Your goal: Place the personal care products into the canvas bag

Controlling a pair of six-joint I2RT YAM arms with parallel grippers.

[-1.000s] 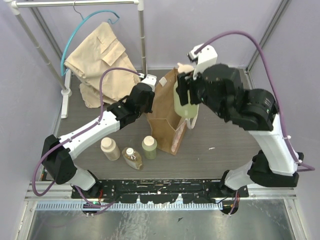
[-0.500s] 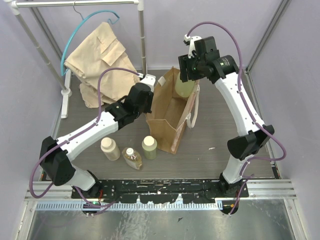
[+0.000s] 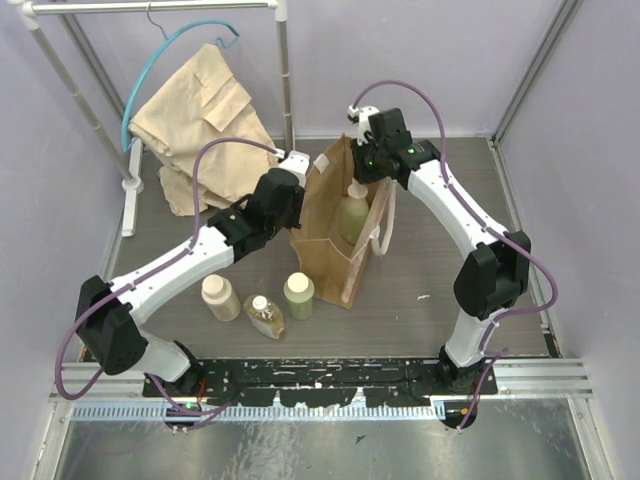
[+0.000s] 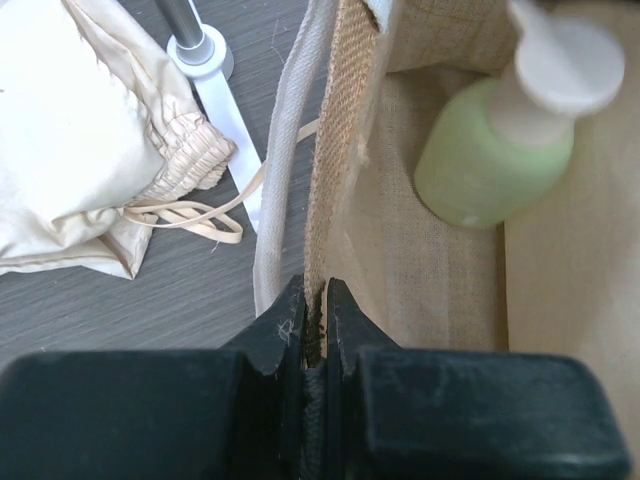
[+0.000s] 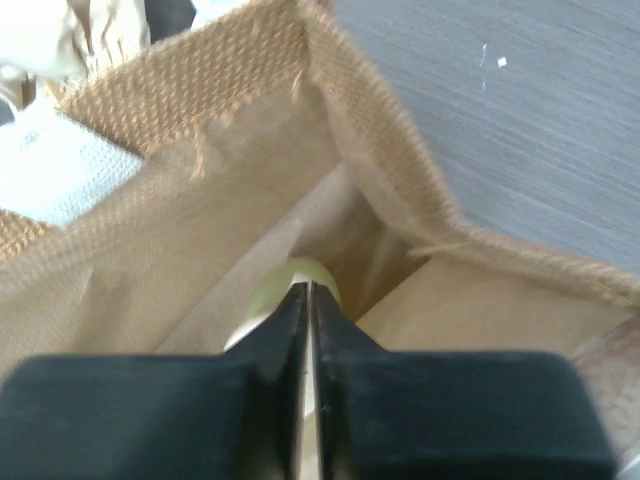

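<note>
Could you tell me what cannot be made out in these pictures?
Right wrist: the right gripper covers the green bottle; grip unclear.
Left wrist: the bottle's pump tip, cut by the top edge.
Top view: canvas bag floor, hidden by its walls; amber bottle label, too small.

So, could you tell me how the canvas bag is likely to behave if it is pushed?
Probably floppy: the canvas bag is woven cloth, its rim pinched by the left end effector. Likely tippy too: tall, narrow, with only one green bottle inside.

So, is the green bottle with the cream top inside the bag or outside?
Inside: the green bottle is between the canvas bag's walls, below its rim.
</note>
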